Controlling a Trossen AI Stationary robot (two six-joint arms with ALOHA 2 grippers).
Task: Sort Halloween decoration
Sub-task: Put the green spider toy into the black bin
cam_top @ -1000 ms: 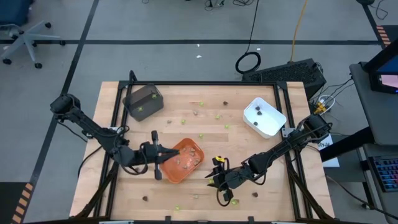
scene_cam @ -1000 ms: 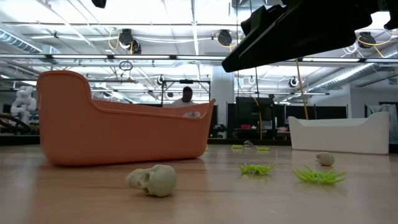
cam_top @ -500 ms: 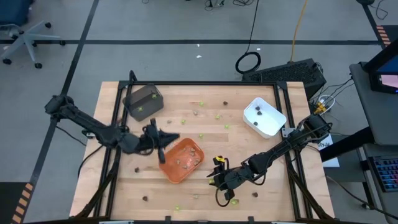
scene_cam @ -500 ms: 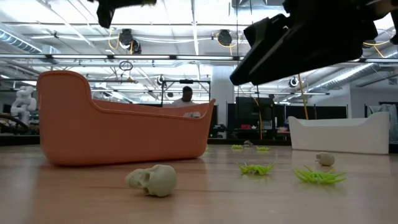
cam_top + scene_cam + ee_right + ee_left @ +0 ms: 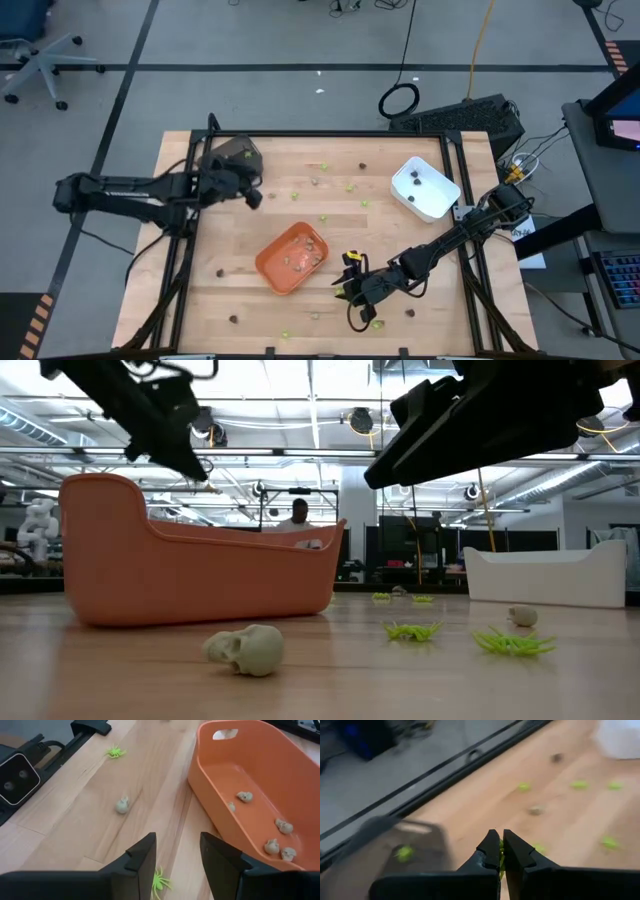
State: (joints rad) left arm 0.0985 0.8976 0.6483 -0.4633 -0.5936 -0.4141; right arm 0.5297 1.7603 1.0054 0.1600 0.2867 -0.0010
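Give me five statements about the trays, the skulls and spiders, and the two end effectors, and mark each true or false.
1. The orange tray holds several tan-grey skulls. True.
2. The left end effector is wide open over the white tray. False: its fingers are shut on a lime-green spider, next to the dark grey tray.
3. The right end effector is open above a lime-green spider on the wood. True.
4. The white tray is stacked inside the orange tray. False: it stands apart, toward the table's far right.
5. A skull lies on the table in front of the orange tray in the low view. True.
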